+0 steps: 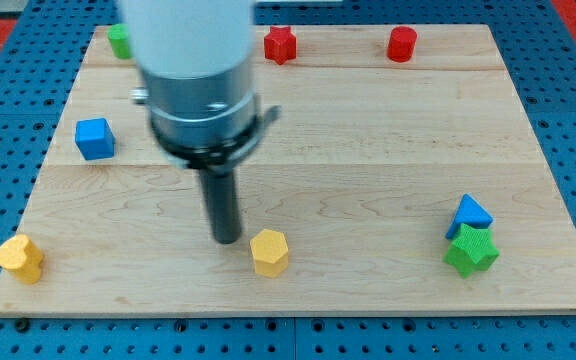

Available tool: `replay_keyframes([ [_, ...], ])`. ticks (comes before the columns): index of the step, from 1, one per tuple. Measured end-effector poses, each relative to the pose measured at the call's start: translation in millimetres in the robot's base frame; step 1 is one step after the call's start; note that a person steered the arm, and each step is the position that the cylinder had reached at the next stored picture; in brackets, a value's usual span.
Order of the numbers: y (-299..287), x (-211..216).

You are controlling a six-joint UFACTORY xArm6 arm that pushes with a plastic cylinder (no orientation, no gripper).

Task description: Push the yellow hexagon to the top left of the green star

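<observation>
Near edge of the pale wooden board (368, 150) on the desk, at the view's bottom left corner: a yellow block of unclear, rounded shape (19, 258).

Further along the bottom, about mid-width: the yellow hexagon block (269, 251), flat on the wood, standing alone.

Just to its left and a touch higher in the view: my tip (226, 238), the lower end of the straight dark rod. Tip is just beside the hexagon's left side; a thin strip of wood seems to show between them, contact cannot be confirmed. No fingers on this rig, so no spread or pinch state to give: only the bare rod.

Bottom right: the green star block (470, 250), well apart from the hexagon, at nearly the same height in the view. A blue triangular block (470, 214) sits touching the star at its upper side.

Middle distance, view's left: a blue cube (94, 138).

Far edge, view's top: a green block (119, 41), partly hidden behind the arm's pale housing, shape unclear; a red star-like block (280, 44); a red rounded block (401, 44) further right.

The arm's grey collar and white body cover the upper left-centre of the board.
</observation>
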State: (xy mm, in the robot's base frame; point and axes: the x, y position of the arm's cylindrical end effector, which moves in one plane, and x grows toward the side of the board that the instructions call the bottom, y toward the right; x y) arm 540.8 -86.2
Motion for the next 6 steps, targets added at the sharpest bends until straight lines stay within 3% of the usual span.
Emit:
replay_keyframes([
  [1,46,53],
  [2,120,60],
  [4,41,43],
  [6,161,35],
])
